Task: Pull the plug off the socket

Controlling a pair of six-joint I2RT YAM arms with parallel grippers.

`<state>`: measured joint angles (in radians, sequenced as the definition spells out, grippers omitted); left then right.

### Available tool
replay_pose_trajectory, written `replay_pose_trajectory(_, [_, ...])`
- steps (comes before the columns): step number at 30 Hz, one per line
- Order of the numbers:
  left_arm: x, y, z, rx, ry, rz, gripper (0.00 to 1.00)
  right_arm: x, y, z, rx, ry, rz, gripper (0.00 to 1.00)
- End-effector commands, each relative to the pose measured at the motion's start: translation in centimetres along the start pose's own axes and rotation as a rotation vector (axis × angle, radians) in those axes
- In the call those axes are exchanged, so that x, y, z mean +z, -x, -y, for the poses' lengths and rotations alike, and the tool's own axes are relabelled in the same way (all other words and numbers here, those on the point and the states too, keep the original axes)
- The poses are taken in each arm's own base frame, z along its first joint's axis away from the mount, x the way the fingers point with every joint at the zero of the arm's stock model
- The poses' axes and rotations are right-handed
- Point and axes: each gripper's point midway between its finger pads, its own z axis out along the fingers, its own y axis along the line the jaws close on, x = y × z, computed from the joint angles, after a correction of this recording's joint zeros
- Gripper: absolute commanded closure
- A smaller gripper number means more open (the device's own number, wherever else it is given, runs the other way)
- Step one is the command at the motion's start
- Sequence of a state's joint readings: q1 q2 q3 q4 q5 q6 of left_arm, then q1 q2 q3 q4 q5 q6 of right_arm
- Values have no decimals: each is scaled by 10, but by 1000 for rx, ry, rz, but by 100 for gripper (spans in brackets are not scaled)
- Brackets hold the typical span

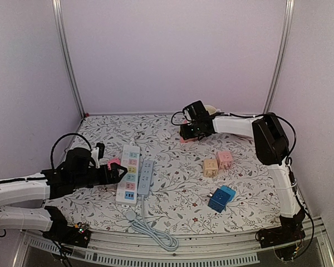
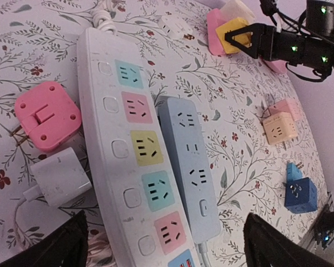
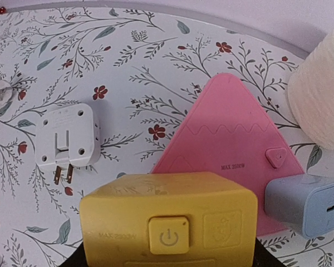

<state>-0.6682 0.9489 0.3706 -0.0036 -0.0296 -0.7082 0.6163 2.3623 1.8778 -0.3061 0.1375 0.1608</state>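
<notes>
Right gripper [image 1: 190,132] straddles yellow cube plug [image 3: 167,222] at pink triangular socket [image 3: 234,161]; clamped on it. Left gripper [image 1: 118,173] gapes wide beside white power strip [image 2: 108,111].

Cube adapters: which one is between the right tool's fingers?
The yellow cube with the power button, on the pink triangular socket. The pink cube, beige cube and blue cube lie loose, away from the right tool.

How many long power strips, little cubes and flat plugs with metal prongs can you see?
Long power strips: 2 (white strip, blue strip)
Little cubes: at least 6 (yellow cube, beige cube, pink cube, dark blue cube, pale blue cube, white cube)
Flat plugs with prongs: 2 (pink plug, white plug)
Total: at least 10
</notes>
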Motion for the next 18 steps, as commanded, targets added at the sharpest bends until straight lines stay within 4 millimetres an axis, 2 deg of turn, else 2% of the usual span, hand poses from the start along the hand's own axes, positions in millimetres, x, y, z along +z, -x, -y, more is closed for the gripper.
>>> replay_pose_trajectory(1, [1,-1,7,-22,-58,2,3,-9,-5,-4,13,-4,-28,66])
replay_pose_trajectory(2, [1,-1,11,-28,-74,-2,3,-18,3,-7,17,8,-13,74])
replay_pose_trajectory(4, [1,-5,17,-45,-113,-16,3,-28,2,-11,16,18,-12,88])
replay_pose_trajectory(6, [1,-8,22,-67,-155,-17,3,-41,3,-19,11,33,2,96])
replay_pose_trajectory(13, [1,-13,35,-127,-235,-13,3,-104,0,-67,-45,165,119,96])
replay_pose_trajectory(18, [7,-23,46,-158,-282,-37,3,-142,-19,-101,-90,254,178,96])
